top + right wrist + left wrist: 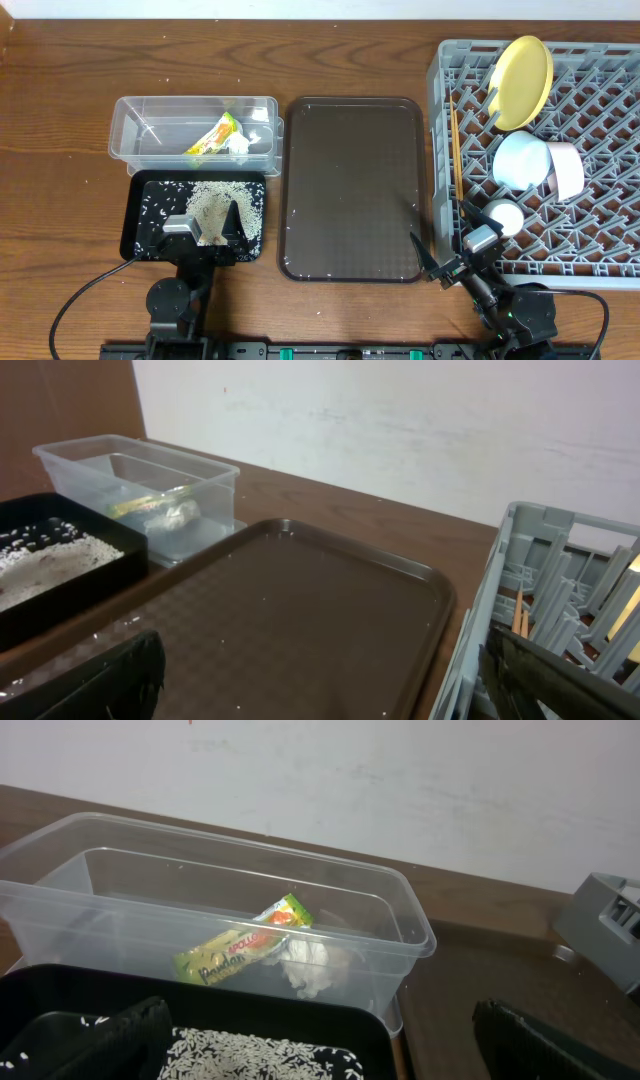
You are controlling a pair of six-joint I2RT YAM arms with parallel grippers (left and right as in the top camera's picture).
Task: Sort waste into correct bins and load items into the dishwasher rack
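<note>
On dark wooden table (60, 150), white wall (400, 780) behind: left gripper (320, 1020), right gripper (320, 660) both spread, empty.

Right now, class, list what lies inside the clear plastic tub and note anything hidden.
Inside the clear tub lie a snack wrapper and a crumpled white paper scrap, touching. Whatever sits beneath them is covered.

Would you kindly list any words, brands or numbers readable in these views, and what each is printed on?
"APOLLO": small print, barely legible, on the green, yellow and orange snack wrapper in the clear rectangular plastic tub.
"Pandan": larger script on the same wrapper; blurred, best reading.
No other text shows.
</note>
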